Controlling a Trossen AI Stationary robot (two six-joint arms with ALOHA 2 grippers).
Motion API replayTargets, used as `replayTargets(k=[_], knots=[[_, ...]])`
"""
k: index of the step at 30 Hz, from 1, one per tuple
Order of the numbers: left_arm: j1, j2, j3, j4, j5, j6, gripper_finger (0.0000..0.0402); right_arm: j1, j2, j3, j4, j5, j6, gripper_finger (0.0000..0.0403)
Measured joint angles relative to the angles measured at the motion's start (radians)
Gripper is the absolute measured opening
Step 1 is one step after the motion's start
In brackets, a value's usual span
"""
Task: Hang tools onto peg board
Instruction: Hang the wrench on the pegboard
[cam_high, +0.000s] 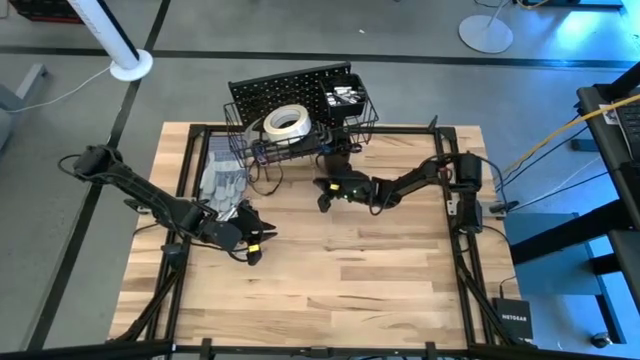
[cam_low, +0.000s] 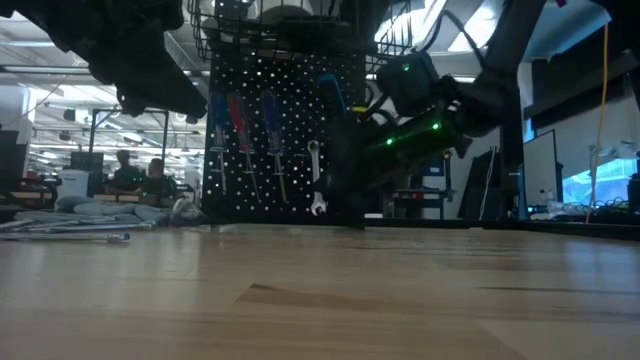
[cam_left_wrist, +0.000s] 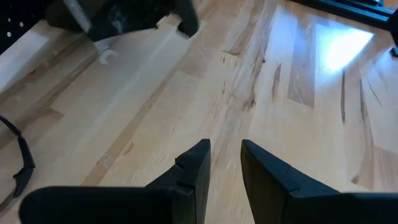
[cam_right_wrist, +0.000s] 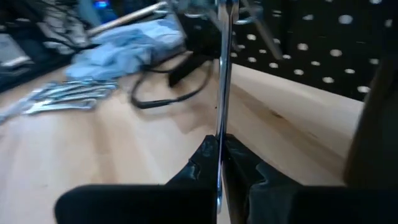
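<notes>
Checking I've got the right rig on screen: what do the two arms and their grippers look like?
Both arms are dark, jointed and slim, with black cables running along them. The left gripper carries a small yellow marking near its tip; its fingers are black, flat and wedge-shaped. The right gripper has matching black fingers, and green indicator lights glow on that arm in the low view.

Left hand (cam_left_wrist: 225, 163) parted, right hand (cam_right_wrist: 221, 155) clamped

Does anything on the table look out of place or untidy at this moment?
Mostly the grey gloves lie crumpled on the table beside the peg board, with loose wrenches next to them and a black cable trailing across the wood. Nothing looks spilled or broken.
</notes>
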Motion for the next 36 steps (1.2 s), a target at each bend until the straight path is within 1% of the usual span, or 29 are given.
replayTargets(k=[3, 9, 12, 16, 21, 24, 27, 31, 36], knots=[[0.0, 0.0, 0.0, 0.001, 0.0, -0.001, 0.0082, -0.001, 0.031, 0.022, -0.013, 0.071, 0.0, 0.0009], [0.0, 0.0, 0.0, 0.005, -0.001, 0.0, 0.0082, 0.001, 0.048, 0.03, 0.015, 0.144, -0.001, 0.0015], [0.0, 0.0, 0.0, 0.004, 0.0, 0.0, 0.0082, -0.004, 0.048, 0.034, 0.037, 0.155, -0.001, 0.0026], [0.0, 0.0, 0.0, 0.002, -0.001, 0.0, 0.0082, -0.006, 0.048, 0.047, 0.04, 0.164, 0.001, 0.0054], [0.0, 0.0, 0.0, 0.002, -0.001, 0.0, 0.0082, -0.007, 0.048, 0.047, 0.039, 0.162, -0.007, 0.0106], [0.0, 0.0, 0.0, 0.002, 0.0, 0.0, 0.0082, -0.006, 0.031, 0.047, 0.014, 0.12, -0.043, 0.0129], [0.0, 0.0, 0.0, -0.001, 0.0, 0.0, 0.0082, -0.006, -0.008, 0.047, -0.04, 0.06, -0.076, 0.0139], [0.0, 0.0, 0.0, -0.014, 0.0, 0.0, 0.0082, 0.008, -0.096, 0.047, -0.179, 0.023, -0.12, 0.0138], [0.0, 0.0, 0.0, -0.038, 0.0, -0.025, 0.0082, 0.079, -0.261, 0.047, -0.486, 0.019, -0.201, 0.0138]])
